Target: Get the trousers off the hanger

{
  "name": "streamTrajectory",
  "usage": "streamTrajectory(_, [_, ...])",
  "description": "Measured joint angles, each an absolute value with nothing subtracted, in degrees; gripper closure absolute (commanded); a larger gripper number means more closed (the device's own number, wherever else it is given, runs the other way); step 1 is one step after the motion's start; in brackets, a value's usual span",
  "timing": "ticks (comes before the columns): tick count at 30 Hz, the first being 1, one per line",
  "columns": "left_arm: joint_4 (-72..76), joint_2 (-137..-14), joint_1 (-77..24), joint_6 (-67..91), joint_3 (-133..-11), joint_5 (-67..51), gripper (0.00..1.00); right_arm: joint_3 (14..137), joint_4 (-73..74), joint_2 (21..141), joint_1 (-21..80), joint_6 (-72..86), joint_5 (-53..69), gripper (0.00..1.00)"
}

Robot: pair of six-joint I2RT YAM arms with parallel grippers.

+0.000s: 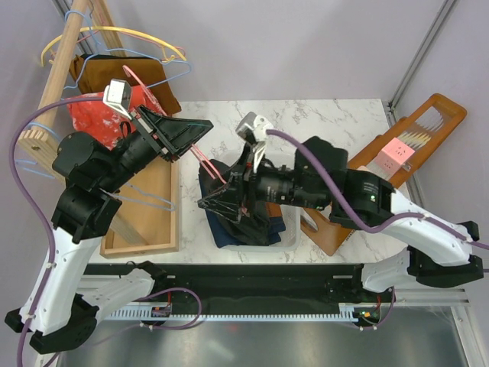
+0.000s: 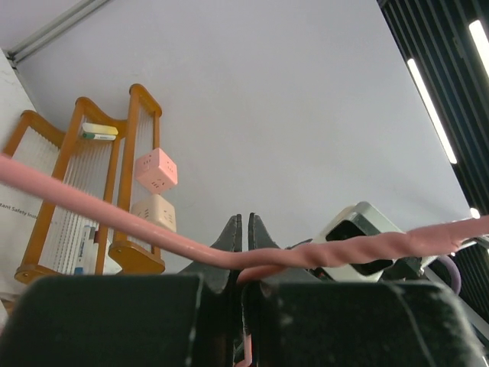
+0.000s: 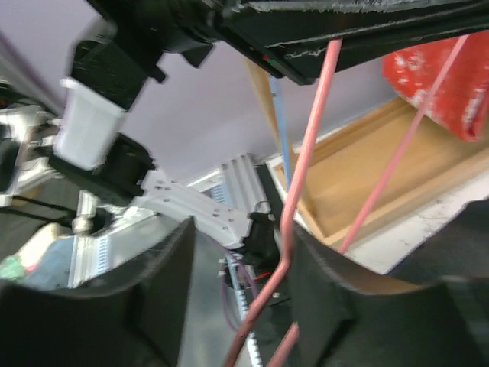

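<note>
Near worktop centre, the left fingers (image 1: 205, 143) were clamped on the pink hanger (image 1: 214, 170). At their 6 o'clock, the parted right fingers (image 1: 218, 207) straddled its wire above the trousers (image 1: 233, 235).

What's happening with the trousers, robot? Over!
Left gripper shut on pink hanger. Right gripper open around the same hanger. Trousers bunched in clear bin on table, hanger held above them. No blocker seen.
</note>
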State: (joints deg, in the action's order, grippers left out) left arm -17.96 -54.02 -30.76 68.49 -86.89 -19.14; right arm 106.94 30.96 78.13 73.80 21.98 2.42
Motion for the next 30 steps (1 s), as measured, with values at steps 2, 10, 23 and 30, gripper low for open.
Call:
streamTrajectory(2, [-18.7,-54.35,-30.76,68.16,-87.33,-19.05,0.98,107.31,31.59,79.55,75.02,20.97,-1.56,0.72])
streamTrajectory(10, [-21.67,-54.5,-30.74,65.08,-87.42,-17.67,0.98,105.45,34.26,79.42,76.07,22.5,-15.55,1.0])
streamTrajectory(23, [-23.33,-54.65,-31.14,63.55,-90.17,-22.04,0.13,102.32,38.7,73.38,76.29,28.23,-19.31,1.0])
streamTrajectory(30, [-23.03,-52.62,-31.09,63.44,-90.28,-26.68,0.14,101.69,47.37,66.83,76.18,31.86,-23.07,1.0])
